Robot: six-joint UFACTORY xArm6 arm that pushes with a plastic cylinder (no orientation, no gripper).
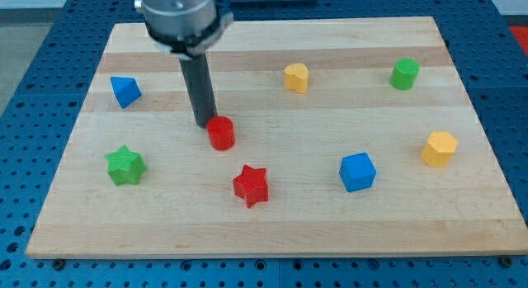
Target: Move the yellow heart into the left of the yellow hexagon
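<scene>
The yellow heart (296,77) lies on the wooden board (272,226) in the upper middle. The yellow hexagon (439,148) lies far to the view's right and lower. My tip (204,123) is at the end of the dark rod, left of centre, just at the upper left of a red cylinder (221,133), touching or nearly touching it. The tip is well to the left of and below the yellow heart.
A blue triangular block (124,91) sits at the upper left, a green star (125,165) at the lower left, a red star (251,186) at the lower middle, a blue cube (357,172) right of it, and a green block (404,73) at the upper right.
</scene>
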